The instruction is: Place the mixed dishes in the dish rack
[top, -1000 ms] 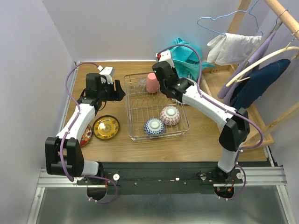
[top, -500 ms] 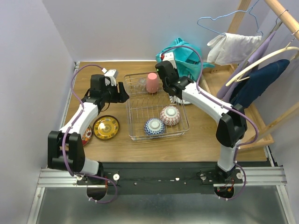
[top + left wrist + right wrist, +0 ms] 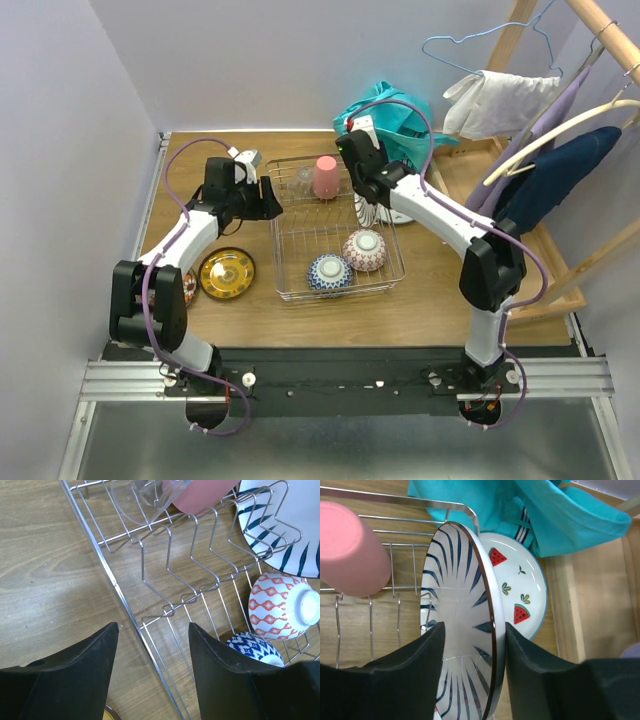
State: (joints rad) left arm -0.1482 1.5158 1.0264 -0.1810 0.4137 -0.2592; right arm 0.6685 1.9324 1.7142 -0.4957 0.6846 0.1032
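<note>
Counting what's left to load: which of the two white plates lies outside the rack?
The watermelon plate: it lies flat beside the rack, its edge under the teal cloth. The blue-striped plate stands on edge inside.

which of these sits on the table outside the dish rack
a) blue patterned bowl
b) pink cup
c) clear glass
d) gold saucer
D, the gold saucer lies flat to the left of the dish rack, outside its wire wall.
</note>
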